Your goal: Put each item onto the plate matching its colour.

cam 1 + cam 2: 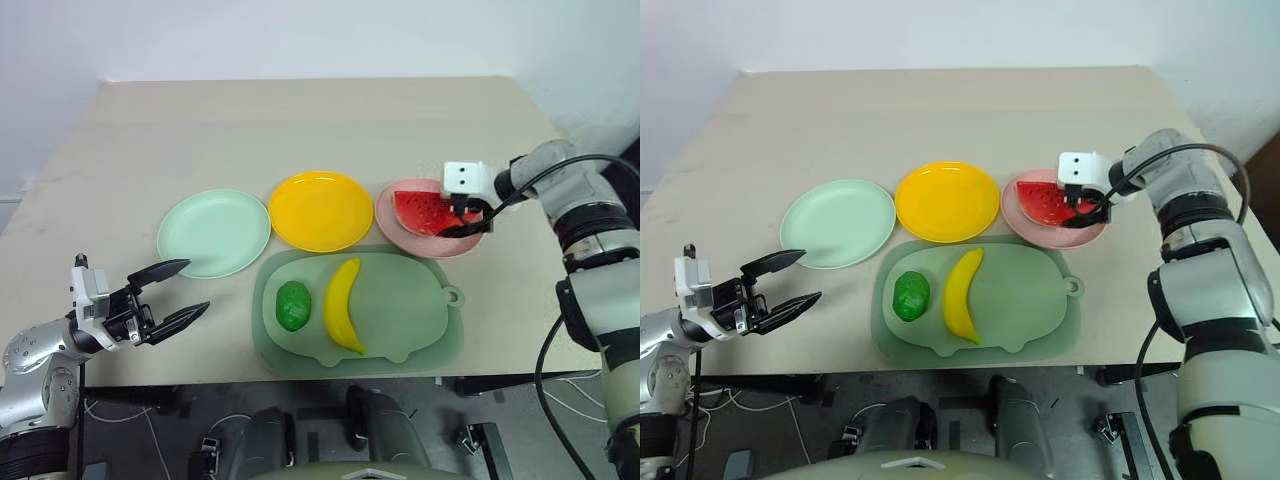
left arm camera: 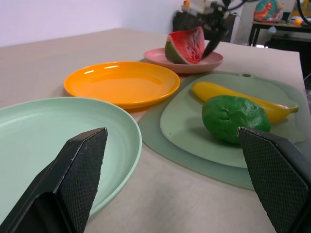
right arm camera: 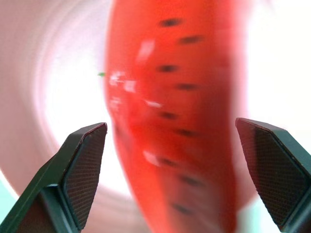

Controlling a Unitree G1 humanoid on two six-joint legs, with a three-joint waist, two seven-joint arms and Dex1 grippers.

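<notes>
The red watermelon wedge [image 1: 423,211] lies on the pink plate [image 1: 428,250] at the right. My right gripper [image 1: 459,219] is at the wedge's right end, open, with a finger on either side of it [image 3: 170,124]. The yellow banana [image 1: 345,304] and the small dark-green lumpy oval [image 1: 293,304] lie side by side on the grey-green mat [image 1: 410,310]. Behind the mat stand the yellow plate [image 1: 320,211] and, to its left, the mint-green plate [image 1: 213,232], both bare. My left gripper [image 1: 197,286] hovers open near the table's front left, pointing toward the mint plate [image 2: 43,141].
The mat lies along the table's front edge [image 1: 200,380], just in front of the three plates. Bare beige tabletop [image 1: 300,130] stretches behind the plates. Cables [image 1: 545,370] hang beside my right arm past the table's right edge.
</notes>
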